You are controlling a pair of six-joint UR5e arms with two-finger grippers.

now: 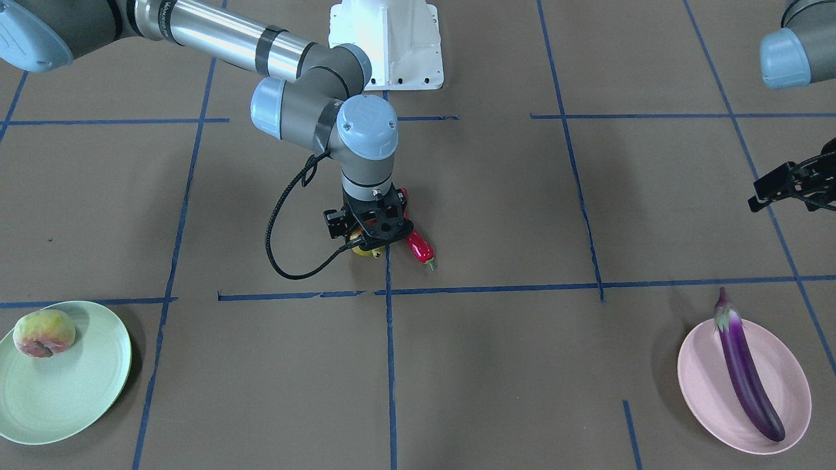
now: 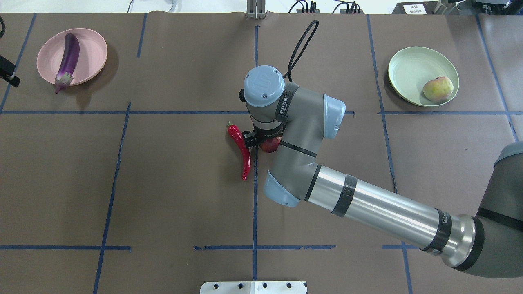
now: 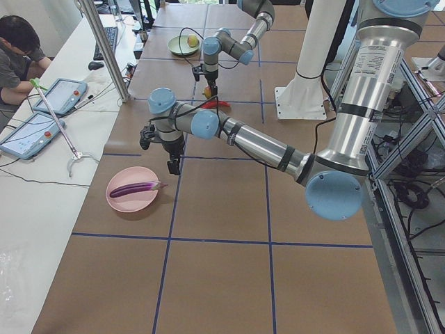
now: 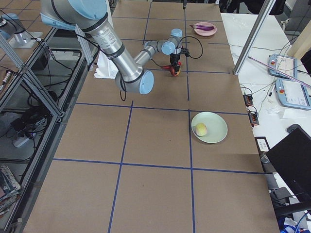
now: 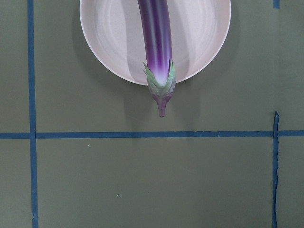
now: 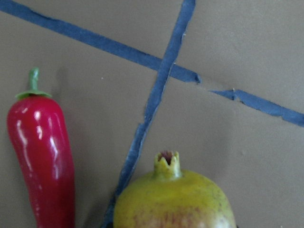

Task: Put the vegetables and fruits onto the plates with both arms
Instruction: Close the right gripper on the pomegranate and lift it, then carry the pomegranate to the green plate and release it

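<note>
Overhead exterior: you see right gripper [image 2: 255, 141] over pomegranate [image 2: 269, 145], chili [image 2: 244, 153] beside; jaw state: cannot tell
Left gripper [image 1: 787, 183]: near pink plate [image 1: 702, 378] holding eggplant [image 1: 748, 372]; jaw state: cannot tell

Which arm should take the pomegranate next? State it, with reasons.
Right. The right pincer is already down at the pomegranate in the table's middle, beside the chili pepper. The left pincer is far off, near the pink plate holding the eggplant.

We see lettering on the right arm [image 1: 215, 39], along its silver tube and wrist band. None of it reads clearly.
</note>
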